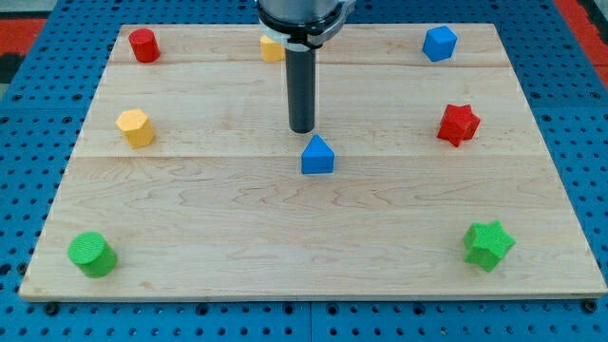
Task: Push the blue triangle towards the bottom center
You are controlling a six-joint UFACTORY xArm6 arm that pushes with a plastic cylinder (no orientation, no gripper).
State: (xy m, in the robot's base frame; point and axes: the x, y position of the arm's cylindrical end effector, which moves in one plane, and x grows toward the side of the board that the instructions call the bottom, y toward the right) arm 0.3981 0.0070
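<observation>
The blue triangle [317, 156] sits near the middle of the wooden board [313, 237]. My tip [301, 129] is just above and slightly left of the triangle in the view, very close to its top edge; I cannot tell if it touches. The rod rises from there to the view's top.
A red cylinder [143, 45] is at top left, a yellow block [272, 48] partly hidden behind the rod, a blue hexagon-like block [439, 43] at top right, a yellow hexagon [136, 127] at left, a red star [458, 123] at right, a green cylinder [91, 254] at bottom left, a green star [488, 245] at bottom right.
</observation>
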